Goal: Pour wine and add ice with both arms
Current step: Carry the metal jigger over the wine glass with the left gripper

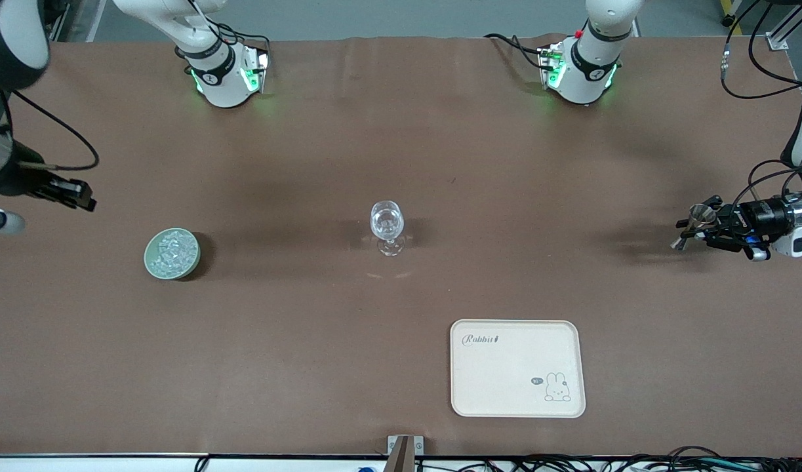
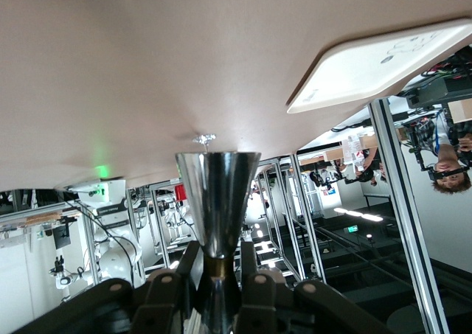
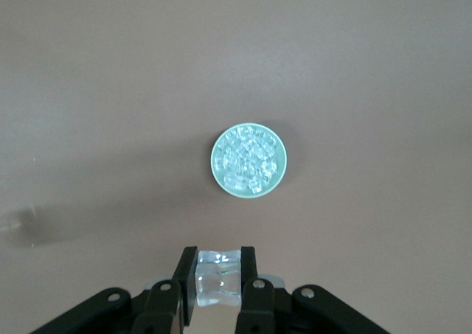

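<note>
A clear stemmed glass point(image 1: 387, 226) stands mid-table. A pale green bowl point(image 1: 172, 253) of ice point(image 1: 173, 249) sits toward the right arm's end. In the right wrist view the bowl point(image 3: 248, 159) lies below my right gripper point(image 3: 218, 256), which is shut on one clear ice cube point(image 3: 218, 282). That gripper point(image 1: 86, 198) hangs over the table by the bowl. My left gripper point(image 1: 701, 229) hovers over the left arm's end, shut on the waist of a metal jigger point(image 1: 700, 213). The jigger point(image 2: 216, 201) sits between the jaws of the left gripper point(image 2: 219, 275). No wine is in view.
A cream tray point(image 1: 517, 367) with a rabbit print lies nearer to the front camera than the glass, toward the left arm's end; it also shows as the tray point(image 2: 383, 65) in the left wrist view. Both arm bases stand at the table's edge farthest from the front camera.
</note>
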Robot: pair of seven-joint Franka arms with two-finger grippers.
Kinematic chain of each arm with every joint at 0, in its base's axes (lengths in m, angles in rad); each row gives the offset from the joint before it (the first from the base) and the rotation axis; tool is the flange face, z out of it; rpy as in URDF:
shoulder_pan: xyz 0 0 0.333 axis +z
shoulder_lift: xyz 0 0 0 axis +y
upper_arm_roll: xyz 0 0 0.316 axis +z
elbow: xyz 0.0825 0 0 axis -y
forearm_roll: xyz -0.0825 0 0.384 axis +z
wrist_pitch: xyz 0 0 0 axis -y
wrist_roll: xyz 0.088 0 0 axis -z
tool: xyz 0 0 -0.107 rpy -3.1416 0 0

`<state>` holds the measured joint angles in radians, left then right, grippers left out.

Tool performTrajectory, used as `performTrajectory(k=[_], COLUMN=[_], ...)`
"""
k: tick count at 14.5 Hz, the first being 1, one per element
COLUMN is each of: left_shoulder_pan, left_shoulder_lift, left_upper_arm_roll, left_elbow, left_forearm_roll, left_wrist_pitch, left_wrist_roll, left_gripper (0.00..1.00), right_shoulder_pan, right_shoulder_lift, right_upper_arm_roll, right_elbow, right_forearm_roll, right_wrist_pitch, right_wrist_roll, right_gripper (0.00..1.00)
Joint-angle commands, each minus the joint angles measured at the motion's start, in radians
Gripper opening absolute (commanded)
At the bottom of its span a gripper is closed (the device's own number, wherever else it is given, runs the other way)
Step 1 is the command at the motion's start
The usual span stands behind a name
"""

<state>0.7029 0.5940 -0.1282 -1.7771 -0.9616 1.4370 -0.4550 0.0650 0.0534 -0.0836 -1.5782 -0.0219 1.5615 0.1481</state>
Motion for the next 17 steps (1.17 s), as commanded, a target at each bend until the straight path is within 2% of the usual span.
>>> performTrajectory(k=[1, 4, 7, 13, 17], left_shoulder_pan=[-0.002, -0.003, -0.014, -0.221, -0.419], left_shoulder_lift=[-0.066, -0.144, -0.23, -0.39, -0.447], left_upper_arm_roll=[-0.039, -0.102, -0.191, -0.171, -0.09], left_elbow=[-0.019, -0.047, -0.064, -0.2, -0.242], left_forearm_roll=[0.023, 0.015, 0.008, -0.097, -0.152], left_wrist_pitch=[-0.016, -0.016, -0.009, 0.072, 0.149], left_wrist_roll=[-0.075, -0.173, -0.305, -0.373, -0.447], left_gripper=[0.0, 0.0, 0.0, 0.0, 0.0], right_shoulder_pan=[-0.001, -0.004, -0.01, -0.013, -0.021], right_shoulder_lift=[0.011, 0.01, -0.003, -0.003, -0.004], right_upper_arm_roll=[-0.001, -0.007, -0.008, -0.007, -0.007], right_elbow=[0.085, 0.138, 0.121, 0.11, 0.11], right_forearm_roll=[0.002, 0.004, 0.005, 0.005, 0.007], right_wrist_pitch=[-0.093, -0.147, -0.054, -0.029, -0.035], right_wrist_roll=[-0.041, -0.091, -0.093, -0.116, -0.12], right_gripper=[0.0, 0.0, 0.0, 0.0, 0.0])
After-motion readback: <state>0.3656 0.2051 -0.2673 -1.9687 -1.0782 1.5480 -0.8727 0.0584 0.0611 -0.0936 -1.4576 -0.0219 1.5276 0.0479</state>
